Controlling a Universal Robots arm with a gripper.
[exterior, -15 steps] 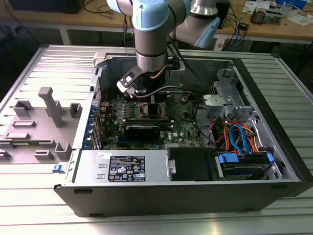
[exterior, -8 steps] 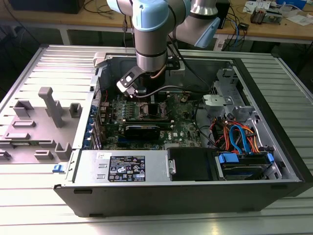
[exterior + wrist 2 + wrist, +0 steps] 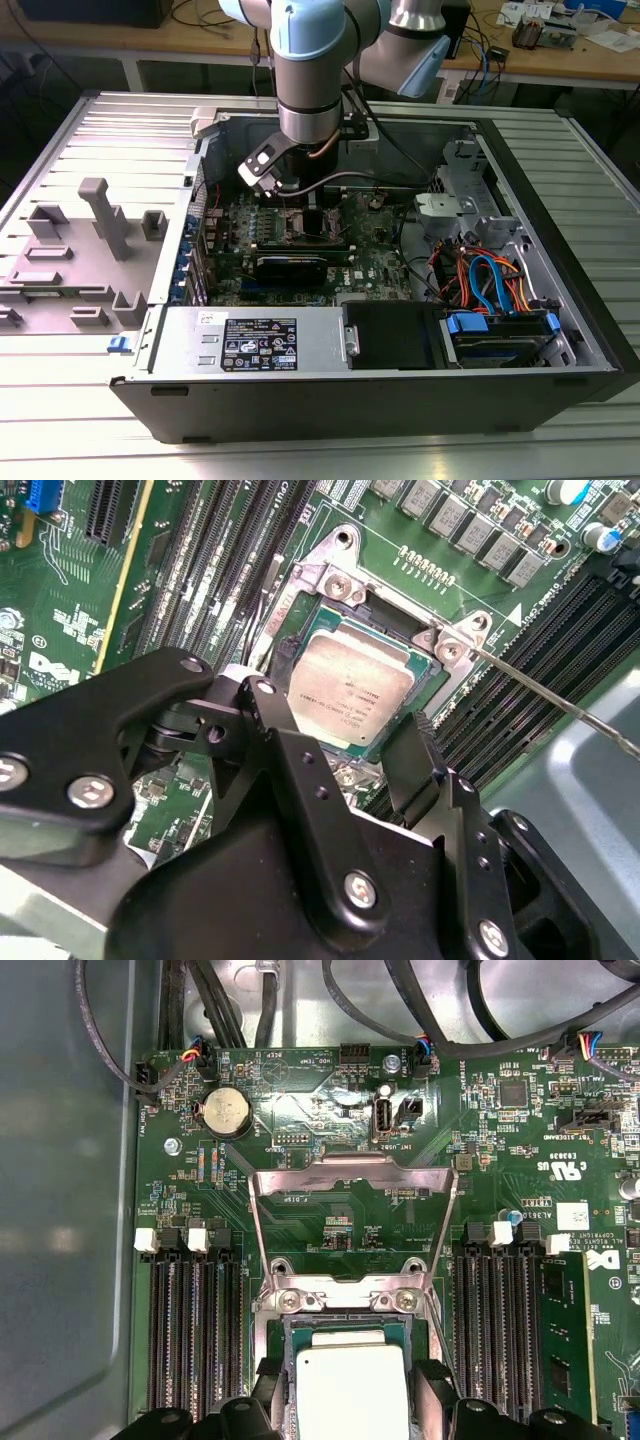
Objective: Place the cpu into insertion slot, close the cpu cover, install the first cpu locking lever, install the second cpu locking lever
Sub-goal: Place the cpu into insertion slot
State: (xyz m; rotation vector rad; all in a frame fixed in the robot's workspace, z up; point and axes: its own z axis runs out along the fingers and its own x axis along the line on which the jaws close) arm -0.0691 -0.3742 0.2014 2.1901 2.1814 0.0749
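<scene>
The gripper (image 3: 340, 709) straddles the cpu (image 3: 350, 685), which lies flat in the insertion slot (image 3: 297, 630); clamped or loose, I cannot tell. The cpu cover (image 3: 352, 1170) stands flipped open, keeping the chip reachable

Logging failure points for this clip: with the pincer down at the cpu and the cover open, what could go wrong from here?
1. The pincer sits right at the cpu in the insertion slot; pulling away could drag or tilt the chip.
2. The cpu cover stands open, so nothing holds the chip down.
3. Memory slots flank the socket closely; a sideways move might strike them.
</scene>
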